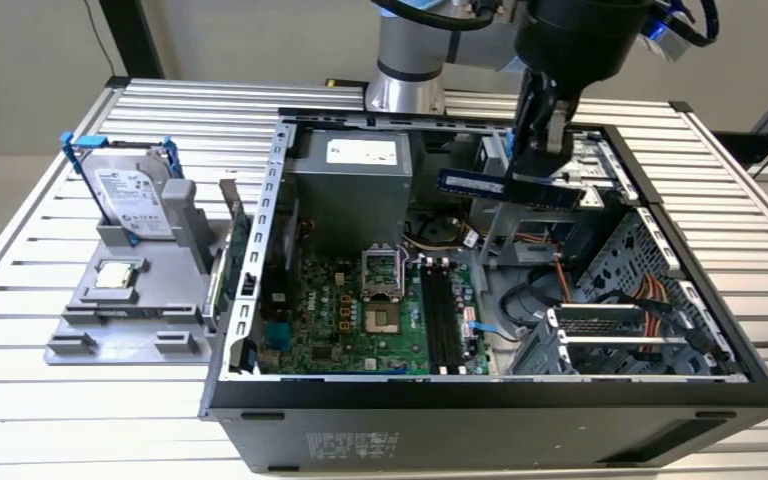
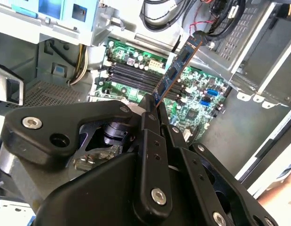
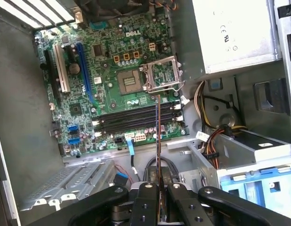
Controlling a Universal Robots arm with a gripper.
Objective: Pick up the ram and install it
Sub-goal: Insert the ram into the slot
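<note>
Exterior view: the gripper (image 1: 540, 176), closed on the ram (image 1: 478, 183), hangs in the upper middle of the frame, slightly toward the exterior view's right, above the open computer case (image 1: 275, 200). The ram is held level, clear of the green motherboard (image 1: 344, 320). In both wrist views the ram points toward the long black slots (image 3: 136, 120).

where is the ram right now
In the exterior view the ram is gripped in the end effector, held in the air above the open computer case, to the exterior view's right of the black memory slots.
</note>
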